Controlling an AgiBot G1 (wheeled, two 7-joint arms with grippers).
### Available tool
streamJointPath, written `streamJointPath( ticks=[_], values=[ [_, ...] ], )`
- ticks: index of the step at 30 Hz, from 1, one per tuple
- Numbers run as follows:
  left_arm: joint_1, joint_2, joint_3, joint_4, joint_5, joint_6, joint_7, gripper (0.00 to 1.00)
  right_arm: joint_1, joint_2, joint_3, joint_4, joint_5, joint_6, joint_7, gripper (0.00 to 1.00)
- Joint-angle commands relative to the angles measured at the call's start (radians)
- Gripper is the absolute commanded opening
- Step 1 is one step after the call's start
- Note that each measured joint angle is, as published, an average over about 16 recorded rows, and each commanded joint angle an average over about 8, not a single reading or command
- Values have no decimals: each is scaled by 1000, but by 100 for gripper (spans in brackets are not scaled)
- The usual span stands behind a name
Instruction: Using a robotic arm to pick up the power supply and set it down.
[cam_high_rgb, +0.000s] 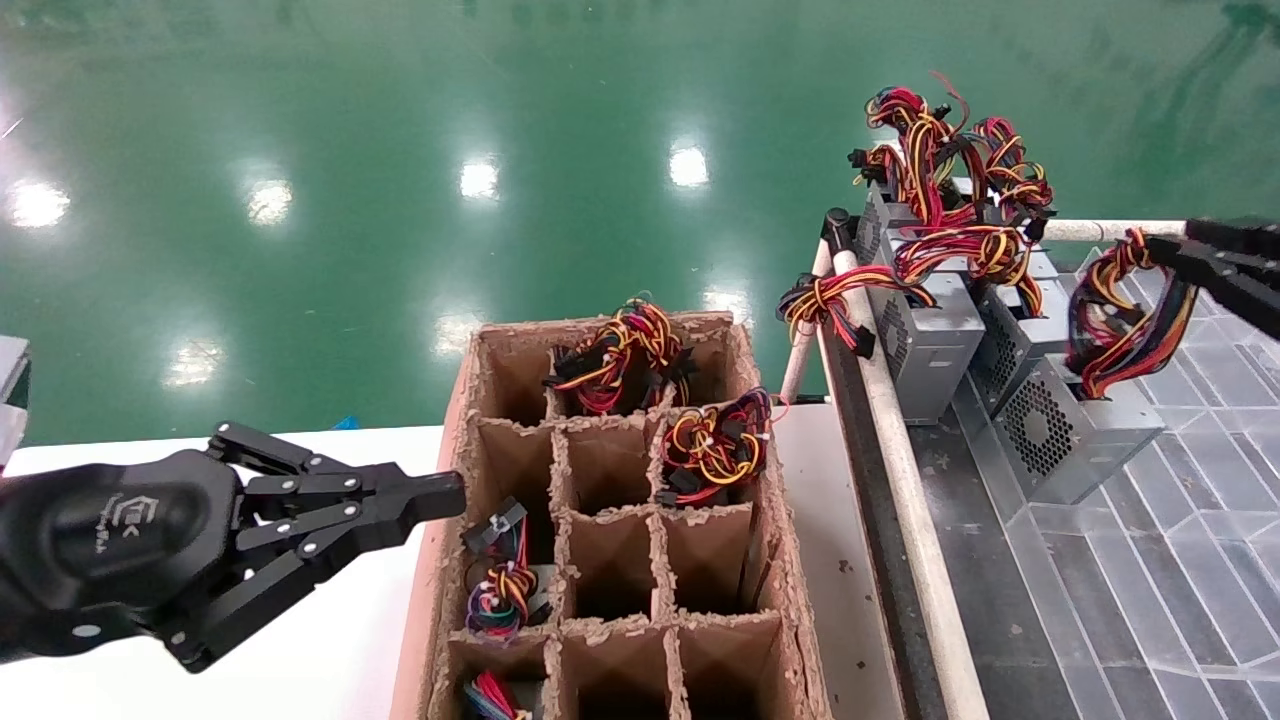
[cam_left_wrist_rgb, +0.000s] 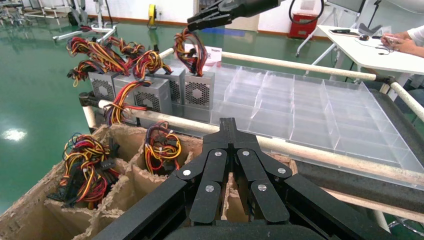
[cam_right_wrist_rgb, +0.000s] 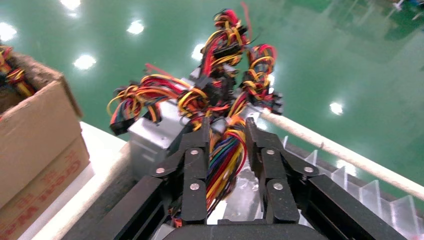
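Left pincer (cam_high_rgb: 440, 497) is idling pressed together at the cardboard box's (cam_high_rgb: 440, 560) left wall. Right pincer (cam_right_wrist_rgb: 227, 150) is opening around the power supply's (cam_high_rgb: 1075, 430) wire bundle (cam_high_rgb: 1125, 320) over the clear tray's (cam_high_rgb: 1180, 600) near-left end; you're lifting straight, slowly.

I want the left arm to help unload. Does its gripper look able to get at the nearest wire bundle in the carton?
Probably yes. The left gripper, shut, hangs at the carton wall beside that wire bundle, which lies uncovered in an open-topped cell; only the cardboard wall stands between.

Floor (cam_high_rgb: 400, 120) glossy green. Divider box (cam_high_rgb: 770, 560) rough, frayed brown cardboard. Power supply (cam_high_rgb: 1085, 440) matt grey metal. Tray (cam_left_wrist_rgb: 320, 105) clear plastic. Left claw (cam_high_rgb: 440, 497) matt black.
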Motion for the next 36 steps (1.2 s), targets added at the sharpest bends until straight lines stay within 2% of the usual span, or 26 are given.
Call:
streamJointPath(
  ticks=[1,8,14,21,32,33,34,36],
  values=[
    [0,0,0,0,0,0,0,0,-7,4,3,2,0,15,5,100],
    [0,0,0,0,0,0,0,0,-30,6,30,16,31,49,-23,100],
    [0,0,0,0,0,0,0,0,-45,-15,75,19,94,46,-104,100],
    [0,0,0,0,0,0,0,0,-68,-46,110,2,165,7,-186,100],
    [0,0,0,0,0,0,0,0,-54,-97,91,1,217,-119,-222,100],
    [0,0,0,0,0,0,0,1,-53,-102,89,0,222,-133,-225,100],
    [0,0,0,0,0,0,0,8,-51,-107,87,0,227,-146,-228,100],
    [0,0,0,0,0,0,0,33,-49,-118,83,-1,238,-172,-234,100]
  ],
)
